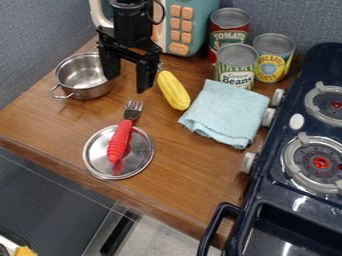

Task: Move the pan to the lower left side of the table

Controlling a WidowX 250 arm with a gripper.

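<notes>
Your tool [128, 80] hides part of the pan's [85, 93] right rim. The fork [119, 140] covers part of the lid [138, 155]. The top edge cuts off your toy microwave [196, 10]; the right and bottom edges crop the stove [266, 192]. You can't identify the cropped yellow item [25, 251] at bottom left.

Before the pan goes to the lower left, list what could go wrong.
The pan could bump the lid and the red-handled fork lying across it. Set too near the edge of the table, the pan might tip off. The open gripper hangs close to the corn and could nudge it.
</notes>
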